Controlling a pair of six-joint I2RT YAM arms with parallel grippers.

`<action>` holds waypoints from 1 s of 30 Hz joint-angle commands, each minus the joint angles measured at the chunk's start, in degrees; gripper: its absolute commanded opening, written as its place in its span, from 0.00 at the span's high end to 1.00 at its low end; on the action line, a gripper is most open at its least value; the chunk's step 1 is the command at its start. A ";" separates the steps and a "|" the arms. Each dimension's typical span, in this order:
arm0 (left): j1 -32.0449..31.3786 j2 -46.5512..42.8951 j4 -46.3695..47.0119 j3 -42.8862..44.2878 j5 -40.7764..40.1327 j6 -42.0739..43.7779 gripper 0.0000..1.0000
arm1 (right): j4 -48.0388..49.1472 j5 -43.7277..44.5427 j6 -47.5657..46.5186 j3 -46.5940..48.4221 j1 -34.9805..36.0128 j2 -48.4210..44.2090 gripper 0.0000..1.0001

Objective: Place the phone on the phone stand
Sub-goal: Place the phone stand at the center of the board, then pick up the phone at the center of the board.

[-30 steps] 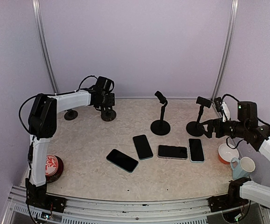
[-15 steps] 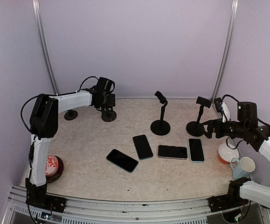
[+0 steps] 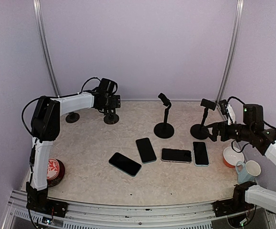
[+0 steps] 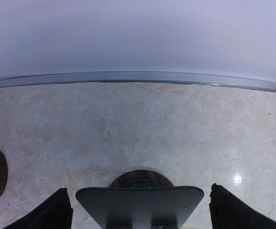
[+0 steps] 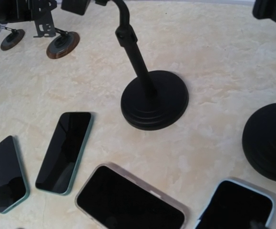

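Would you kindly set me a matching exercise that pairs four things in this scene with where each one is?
Things:
1. red tin
2. mug
3. phones
4. left gripper

Places:
a. back left, open above a brown-based stand
b. lying flat mid-table, in front of the black stands
c. near left corner of the table
d. right edge, beside the orange bowl

Pairs: 1-c, 2-d, 3-b, 4-a.
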 commanded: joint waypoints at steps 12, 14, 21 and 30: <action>0.84 -15.09 -1.16 -5.52 -0.23 1.55 0.01 | -0.51 0.21 0.17 -1.05 0.63 -1.23 0.00; 0.82 -18.65 -0.86 -9.25 0.39 1.38 0.01 | -0.54 0.21 0.24 -1.09 0.58 -1.36 0.00; 0.61 -30.88 0.04 -23.61 2.10 -2.04 0.01 | -0.31 0.01 0.15 -1.19 0.64 -1.21 0.00; -5.20 -40.70 -2.58 -34.74 0.73 -9.27 0.01 | -0.47 -0.60 -0.10 -0.99 0.63 -0.97 0.00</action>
